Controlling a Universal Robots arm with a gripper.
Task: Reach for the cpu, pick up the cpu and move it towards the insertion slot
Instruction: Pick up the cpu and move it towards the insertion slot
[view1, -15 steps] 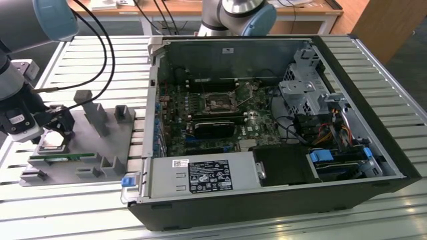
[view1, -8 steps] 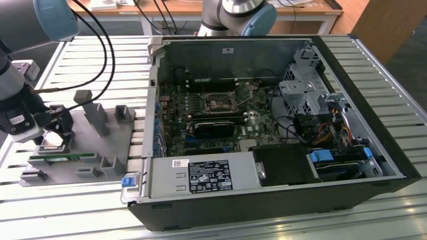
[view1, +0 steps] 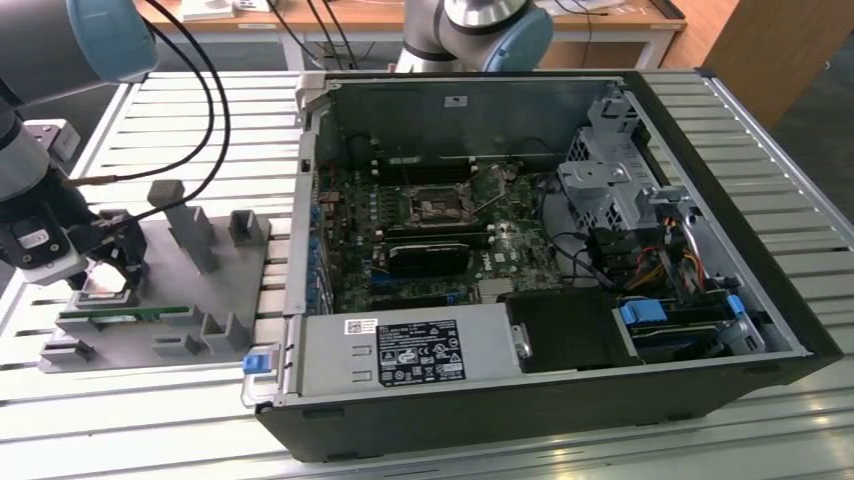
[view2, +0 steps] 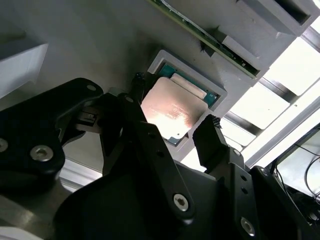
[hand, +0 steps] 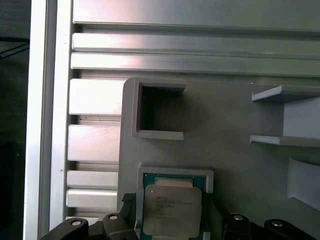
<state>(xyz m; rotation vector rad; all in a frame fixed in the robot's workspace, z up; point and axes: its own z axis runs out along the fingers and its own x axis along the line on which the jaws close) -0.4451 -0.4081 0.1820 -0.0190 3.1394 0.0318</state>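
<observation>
Cpu (view2: 172, 112) between spread pincer (view2: 175, 102) jaws

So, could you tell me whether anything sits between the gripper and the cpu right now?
Nothing visible does. The open gripper straddles the cpu, which lies flat in its grey tray recess, with only the recess rim around it.
</observation>
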